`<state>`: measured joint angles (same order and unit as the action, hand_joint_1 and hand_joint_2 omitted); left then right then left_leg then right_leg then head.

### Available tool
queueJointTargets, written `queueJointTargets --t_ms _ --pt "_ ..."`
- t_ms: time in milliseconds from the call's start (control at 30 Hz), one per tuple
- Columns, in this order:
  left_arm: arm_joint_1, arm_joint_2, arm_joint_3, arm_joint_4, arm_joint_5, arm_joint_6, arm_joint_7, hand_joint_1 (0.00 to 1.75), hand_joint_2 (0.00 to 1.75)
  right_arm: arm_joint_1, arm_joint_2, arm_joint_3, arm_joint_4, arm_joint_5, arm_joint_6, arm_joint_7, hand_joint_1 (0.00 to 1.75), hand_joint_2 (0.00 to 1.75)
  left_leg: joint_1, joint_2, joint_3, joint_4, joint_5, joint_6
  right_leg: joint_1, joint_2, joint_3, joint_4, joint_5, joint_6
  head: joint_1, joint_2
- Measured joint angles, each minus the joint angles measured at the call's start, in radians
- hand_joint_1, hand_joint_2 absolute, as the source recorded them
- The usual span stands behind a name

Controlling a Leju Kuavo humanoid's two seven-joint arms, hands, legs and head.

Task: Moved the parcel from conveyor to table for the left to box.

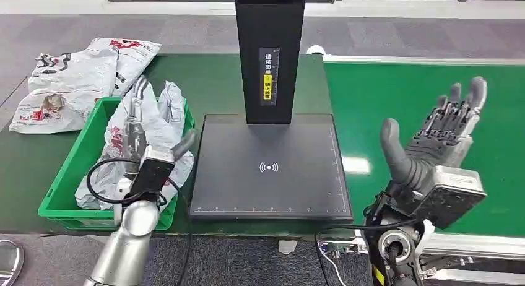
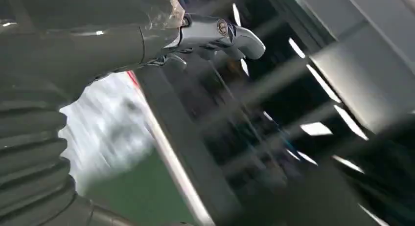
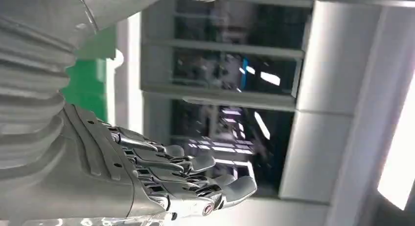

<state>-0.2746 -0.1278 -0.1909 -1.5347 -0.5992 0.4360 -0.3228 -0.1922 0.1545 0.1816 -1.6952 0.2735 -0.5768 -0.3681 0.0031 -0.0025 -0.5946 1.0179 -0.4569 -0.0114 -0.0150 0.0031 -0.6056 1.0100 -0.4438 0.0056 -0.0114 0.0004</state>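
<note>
The dark green table top (image 1: 210, 82) is carrying a black scanner plate (image 1: 270, 168) at centre. At nine o'clock, a crumpled white plastic parcel (image 1: 158, 122) is lying in the green plastic crate (image 1: 59, 196), the left hand (image 1: 137, 122) hovering over it, grip unclear. At three o'clock, the right hand (image 1: 433, 143) is spreading empty fingers above the bright green conveyor belt (image 1: 396, 94). Grey floor (image 1: 396, 32) is showing at twelve.

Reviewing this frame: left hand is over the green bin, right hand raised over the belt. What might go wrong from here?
1. The left hand sits among the crumpled parcels in the green bin; its fingers may snag a bag when lifting out.
2. The wrist cable loops just above the bags and might catch.
3. The right hand is open above the conveyor, where no parcel shows, so a grasp now would likely close on nothing.
</note>
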Motion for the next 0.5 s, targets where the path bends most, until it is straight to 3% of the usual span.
queueJointTargets --t_ms 300,500 --pt "-0.03 -0.045 -0.186 0.014 0.19 -0.048 -0.055 0.0 1.75 0.02 0.002 0.008 0.094 -0.017 0.014 0.011 0.0 1.75 0.0 0.0 0.0 0.0 0.0 0.0 0.001 0.0 0.0 0.0 0.0 0.0 0.0 0.0" --pt "-0.046 -0.048 -0.214 0.039 0.234 -0.045 -0.063 0.0 1.75 0.036 0.002 0.007 0.107 -0.026 0.007 0.008 0.0 1.75 0.001 0.0 0.0 0.0 0.0 0.0 0.001 0.0 -0.001 0.0 0.0 0.0 0.0 0.0"
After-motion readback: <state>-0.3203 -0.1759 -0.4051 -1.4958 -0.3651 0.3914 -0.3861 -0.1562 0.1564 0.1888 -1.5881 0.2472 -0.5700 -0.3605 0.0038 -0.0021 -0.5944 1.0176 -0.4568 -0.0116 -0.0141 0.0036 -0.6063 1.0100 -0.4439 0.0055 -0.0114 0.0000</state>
